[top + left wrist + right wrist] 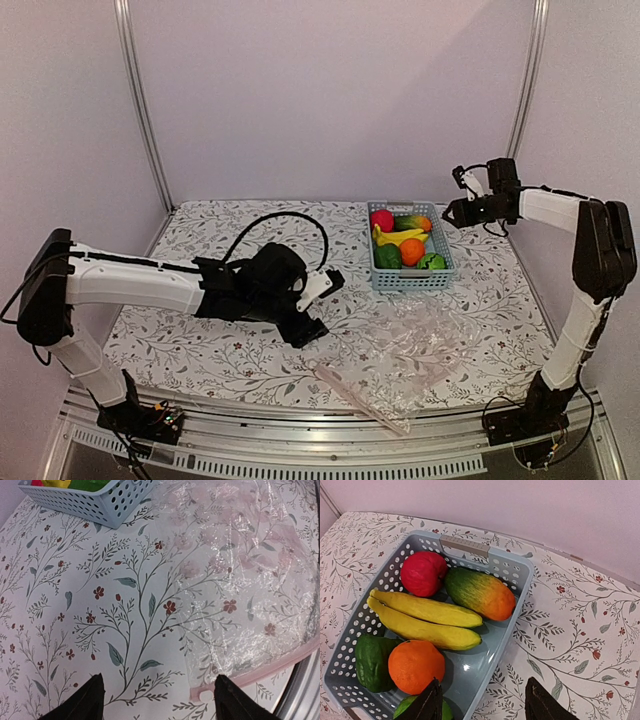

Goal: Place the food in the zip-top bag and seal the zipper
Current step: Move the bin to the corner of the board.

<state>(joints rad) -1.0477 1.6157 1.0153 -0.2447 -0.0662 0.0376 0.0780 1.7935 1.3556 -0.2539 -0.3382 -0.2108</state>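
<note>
**All fruit in the basket, the bag flat and empty, both grippers empty**

The red toy apple (pixel 422 572), green-orange mango (pixel 480 591), pair of yellow bananas (pixel 420 617), orange (pixel 416 666), dark green piece (pixel 370 662) and striped green ball (pixel 433 261) all lie in the light blue plastic lattice basket (pixel 520 595). The right gripper (pixel 482 705) hangs above the basket's right side, its fingers apart and holding nothing. The clear crinkly zip-top bag (pixel 405 355) lies flat on the floral tablecloth (pixel 220 240), just in front of the basket. Its pale pinkish zipper strip (pixel 260 672) runs along the edge nearest the arm bases. The left gripper (pixel 160 700) is over bare cloth beside the bag's left edge, with its jaws spread wide and empty.
</note>
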